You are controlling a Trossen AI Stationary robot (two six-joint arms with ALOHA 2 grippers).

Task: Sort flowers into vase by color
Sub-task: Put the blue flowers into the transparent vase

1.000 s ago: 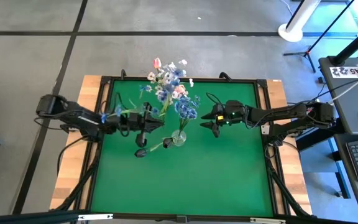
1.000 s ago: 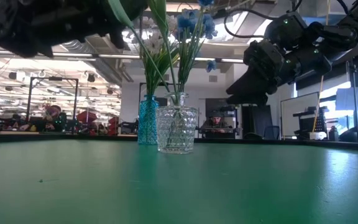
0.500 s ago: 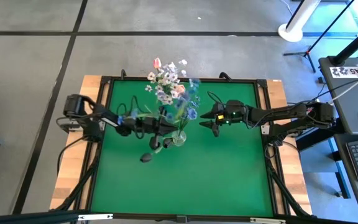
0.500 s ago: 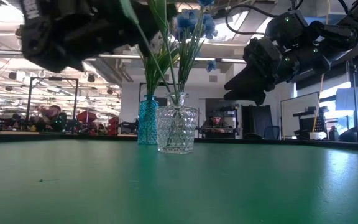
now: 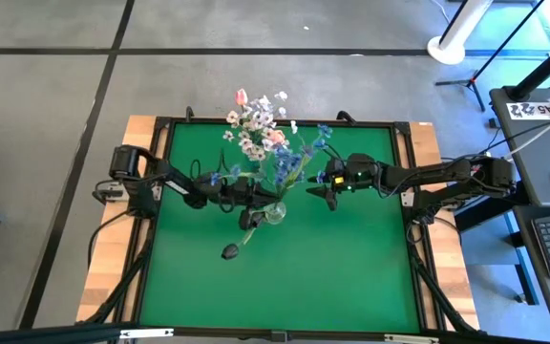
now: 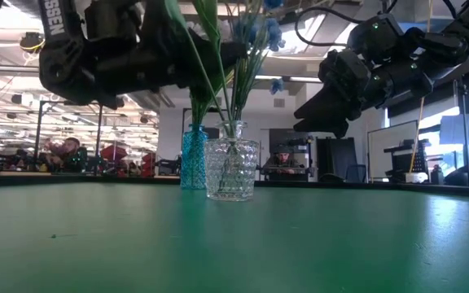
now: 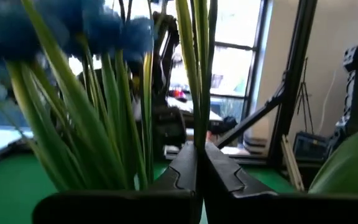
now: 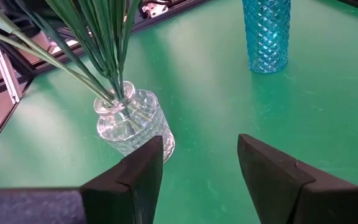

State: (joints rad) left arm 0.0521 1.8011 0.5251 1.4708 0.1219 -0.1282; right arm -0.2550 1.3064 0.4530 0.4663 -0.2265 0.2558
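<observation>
I see a big open lab: workbenches (image 6: pixel 80 167) at nine o'clock, ceiling ducts (image 6: pixel 137 69), seated person (image 6: pixel 282 163) behind.

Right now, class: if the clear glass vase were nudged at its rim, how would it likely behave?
The clear glass vase looks squat and thick-walled, so it probably resists sliding. The blue flowers rise tall and lean from its narrow neck, so a rim push might tip it. Being glass, it is likely fragile and slippery for the left gripper, shut on a stem.

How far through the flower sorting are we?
Blue sprays already stand in the clear vase; a pink-and-white bunch rises near the blue vase. The left gripper is shut on a green stem over the clear vase. The right gripper waits open. No loose flowers visible.
</observation>
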